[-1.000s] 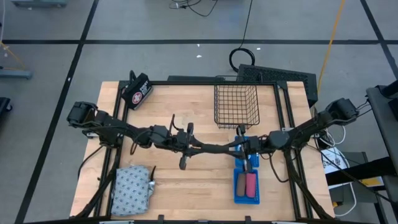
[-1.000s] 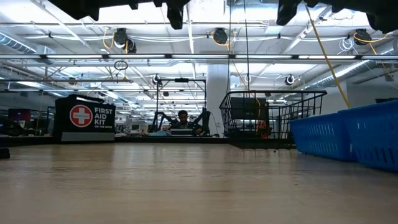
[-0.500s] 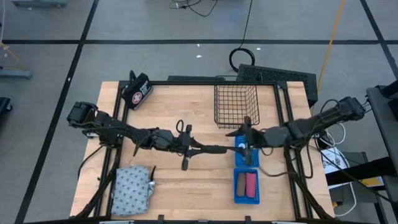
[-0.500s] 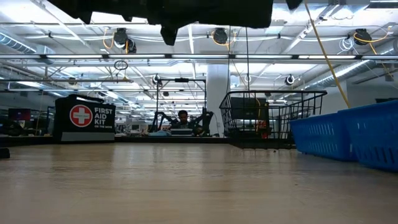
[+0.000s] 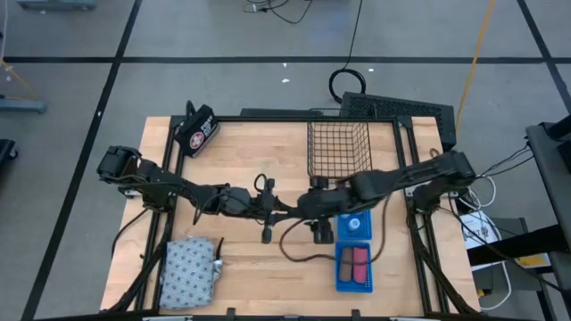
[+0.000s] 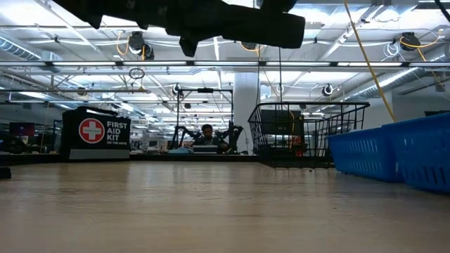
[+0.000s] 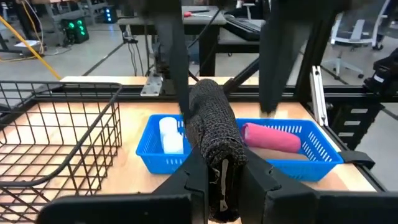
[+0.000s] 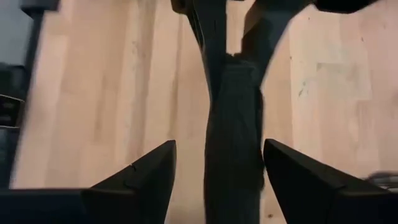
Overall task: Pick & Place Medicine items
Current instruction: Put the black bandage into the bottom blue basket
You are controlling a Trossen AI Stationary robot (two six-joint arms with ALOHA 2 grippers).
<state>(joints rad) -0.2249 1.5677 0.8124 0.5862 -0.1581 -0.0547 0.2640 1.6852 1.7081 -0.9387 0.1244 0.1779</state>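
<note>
Over the wooden table (image 5: 241, 152), near the high view's centre, the left gripper (image 7: 222, 177) is clenched on the black piece (image 7: 214, 124) while the released right gripper (image 8: 219, 149) straddles it: seemingly a handover, so right must close before left lets go.

Overhead and tabletop-level views share the wire basket (image 5: 338, 151); both wrist cameras look closely along their arms.

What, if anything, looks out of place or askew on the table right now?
Nothing is spilled or damaged. The first aid case sits skewed to the edges of the table at its back left corner. The black piece hangs above the table, clamped by the left gripper, with the right gripper open around it.
</note>
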